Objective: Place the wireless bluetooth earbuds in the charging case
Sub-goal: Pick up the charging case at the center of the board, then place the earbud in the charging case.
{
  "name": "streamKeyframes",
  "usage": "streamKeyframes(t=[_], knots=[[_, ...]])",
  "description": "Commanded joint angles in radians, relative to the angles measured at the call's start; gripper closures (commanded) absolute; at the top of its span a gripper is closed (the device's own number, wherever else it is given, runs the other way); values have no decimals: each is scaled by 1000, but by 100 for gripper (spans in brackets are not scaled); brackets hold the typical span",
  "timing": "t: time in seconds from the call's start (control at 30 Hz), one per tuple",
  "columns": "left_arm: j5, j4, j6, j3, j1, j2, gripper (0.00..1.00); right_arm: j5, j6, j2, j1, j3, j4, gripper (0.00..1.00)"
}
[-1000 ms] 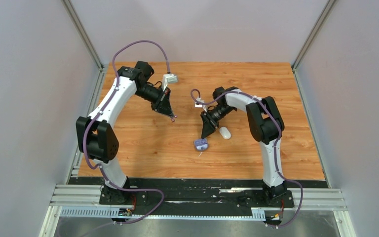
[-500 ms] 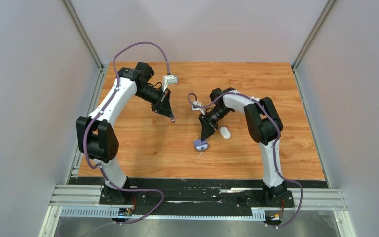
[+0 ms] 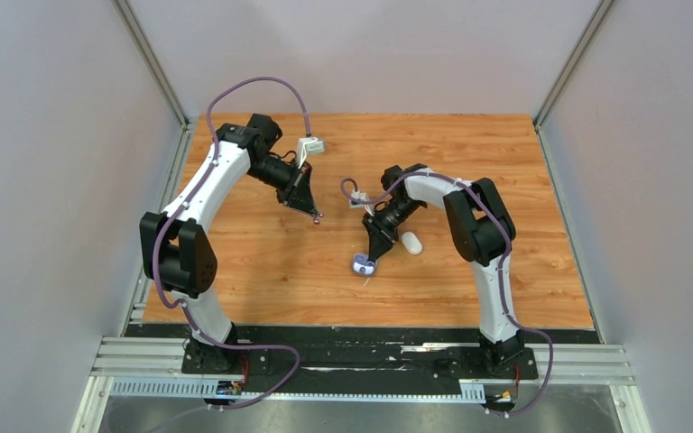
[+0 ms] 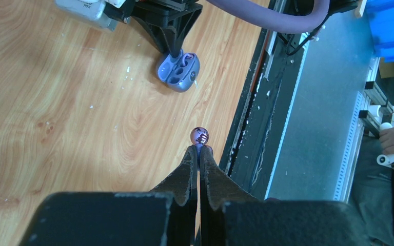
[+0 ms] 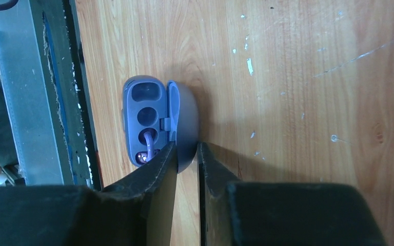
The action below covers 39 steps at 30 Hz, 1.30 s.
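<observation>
Left hand (image 4: 199,148) pinches one earbud (image 4: 200,136); right hand (image 5: 187,151) narrowly straddles case lid (image 5: 185,115), grip unclear.

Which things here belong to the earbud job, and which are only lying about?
For the job: purple earbud in the left gripper; open purple case; right gripper at its lid.
Lying about: closed white case; blue box.

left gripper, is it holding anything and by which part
A purple earbud, pinched by its thin middle band in the shut left gripper, round head sticking out.
</observation>
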Motion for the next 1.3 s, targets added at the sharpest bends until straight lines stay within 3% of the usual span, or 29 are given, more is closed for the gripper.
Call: streamKeyframes(t=[0.0, 0.33, 0.53, 0.97, 1.07, 1.27], knots=[[22, 6, 3, 2, 3, -39, 100, 2, -61, -27, 4, -14, 6, 82], [13, -19, 29, 22, 9, -37, 100, 25, -50, -160, 11, 52, 45, 99], [3, -23, 40, 42, 30, -32, 100, 131, -64, -318, 33, 54, 182, 100], [35, -62, 26, 301, 34, -10, 100, 482, -272, -630, 143, -264, 851, 100], [37, 21, -10, 280, 34, -44, 100, 540, -318, -657, 171, -300, 969, 100], [11, 333, -154, 100, 24, -159, 100, 614, -383, -675, 209, -305, 1087, 100]])
